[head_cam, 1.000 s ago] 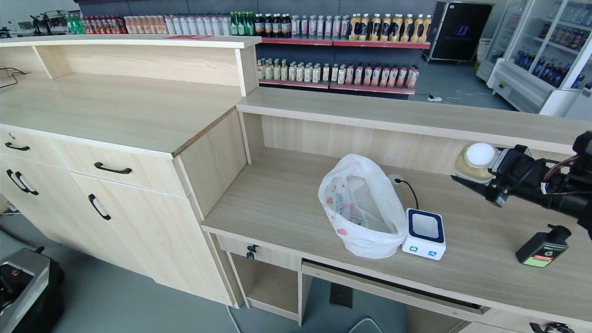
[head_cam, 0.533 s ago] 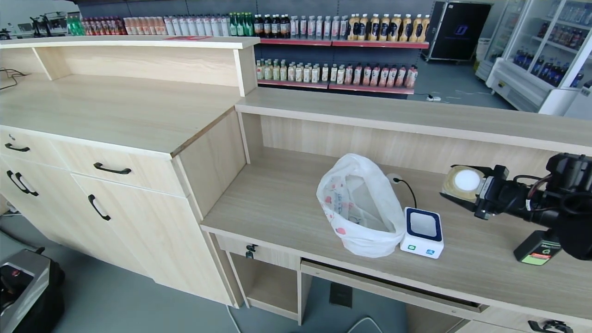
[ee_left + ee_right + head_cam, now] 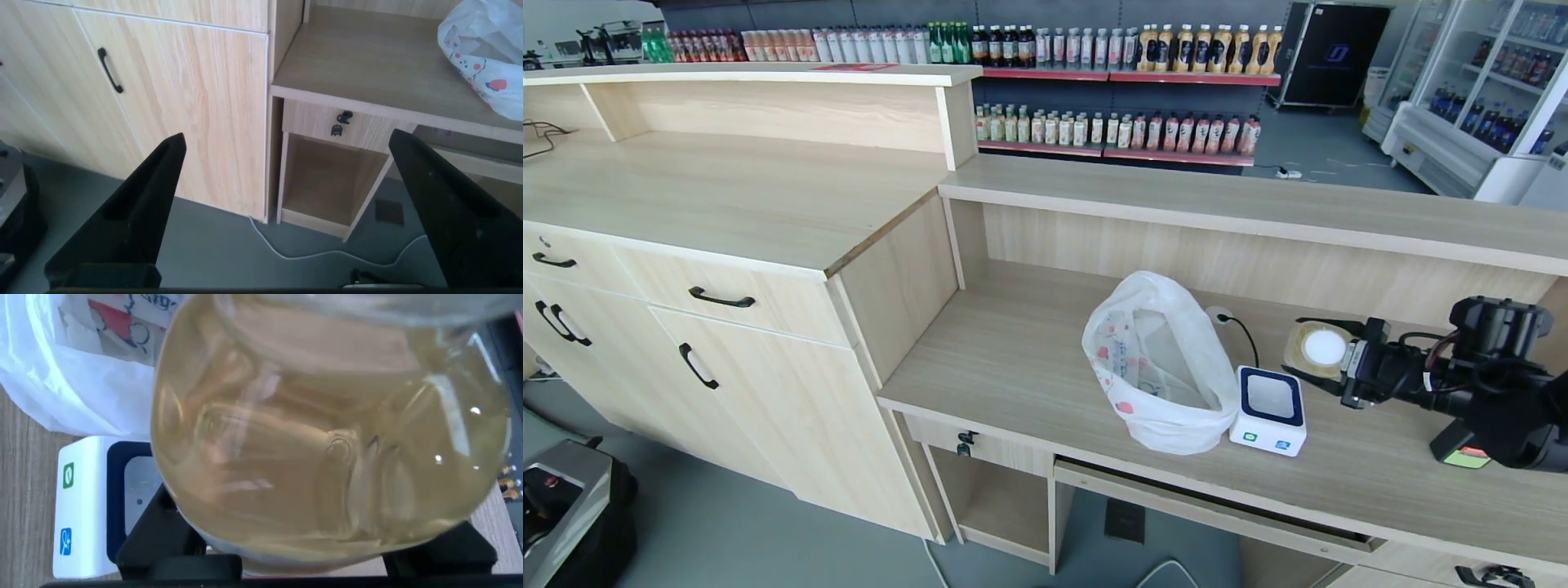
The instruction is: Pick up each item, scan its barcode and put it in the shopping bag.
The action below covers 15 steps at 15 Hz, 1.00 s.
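Bag: a white plastic shopping bag with red and blue print (image 3: 1156,363) stands on the light wooden desk (image 3: 1029,359) with its mouth open upward. What lies inside cannot be made out.
Scanner: a small white box scanner with a dark blue frame round its window (image 3: 1267,411) stands on the desk, right against the bag's right side. A thin black cable (image 3: 1246,331) runs up from behind it, and its far end shows at a white round fitting beside the bag.
Right claw: the right gripper (image 3: 1312,349) is closed around a clear rounded plastic jar with pale yellow contents and a white round lid (image 3: 1324,347). One black finger runs along the jar's far side and the other along its near side.
Jar: it is held upright over the desk, lid toward the head camera, just beside the scanner on its right. It does not touch the desk. In the right wrist view the jar (image 3: 327,433) is cut off at the edges, any barcode is unreadable, and it covers part of the scanner (image 3: 86,506).
Bottle: a dark bottle with a green label (image 3: 1462,451) is on the desk at the right, mostly hidden behind the right arm.
Left claw: the left gripper (image 3: 288,147) is spread wide with nothing in it, high in front of the desk. A corner of the bag (image 3: 486,49) is cut off by the frame.
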### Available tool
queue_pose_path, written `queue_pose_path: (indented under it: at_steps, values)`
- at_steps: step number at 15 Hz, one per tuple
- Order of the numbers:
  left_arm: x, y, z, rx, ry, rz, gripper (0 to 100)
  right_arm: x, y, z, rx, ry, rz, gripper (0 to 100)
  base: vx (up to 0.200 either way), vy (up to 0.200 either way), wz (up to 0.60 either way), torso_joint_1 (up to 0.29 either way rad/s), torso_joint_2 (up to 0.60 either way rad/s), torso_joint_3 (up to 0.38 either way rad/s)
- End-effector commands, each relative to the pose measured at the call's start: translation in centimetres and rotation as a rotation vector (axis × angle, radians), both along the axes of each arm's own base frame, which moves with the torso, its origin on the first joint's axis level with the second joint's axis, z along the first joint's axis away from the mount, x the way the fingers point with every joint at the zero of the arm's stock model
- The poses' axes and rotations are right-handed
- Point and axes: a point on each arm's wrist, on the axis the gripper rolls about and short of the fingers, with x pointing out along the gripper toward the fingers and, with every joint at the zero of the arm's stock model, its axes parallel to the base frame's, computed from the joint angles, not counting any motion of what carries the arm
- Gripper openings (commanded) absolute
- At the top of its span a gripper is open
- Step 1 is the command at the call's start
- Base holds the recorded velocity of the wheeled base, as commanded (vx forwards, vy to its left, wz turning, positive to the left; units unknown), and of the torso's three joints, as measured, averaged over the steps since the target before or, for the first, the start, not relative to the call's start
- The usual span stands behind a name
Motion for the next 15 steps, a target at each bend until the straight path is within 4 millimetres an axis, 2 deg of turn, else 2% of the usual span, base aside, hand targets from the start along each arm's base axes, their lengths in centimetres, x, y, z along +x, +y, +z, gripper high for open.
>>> queue_pose_path:
  at_steps: [1,9,15]
  values:
    - [0.0,0.0,0.0,0.0,0.001,0.0,100,0.5,-0.2,-0.9,-0.003,0.011,0.003,0,0.0,0.0,0.0,0.0,0.0,0.0]
    - [0.0,0.0,0.0,0.0,0.001,0.0,100,2.0,-0.3,-2.2,-0.013,-0.016,0.015,0,0.0,0.0,0.0,0.0,0.0,0.0]
    - [0.0,0.0,0.0,0.0,0.001,0.0,100,3.2,1.3,-2.8,-0.016,-0.033,0.059,0,0.0,0.0,0.0,0.0,0.0,0.0]
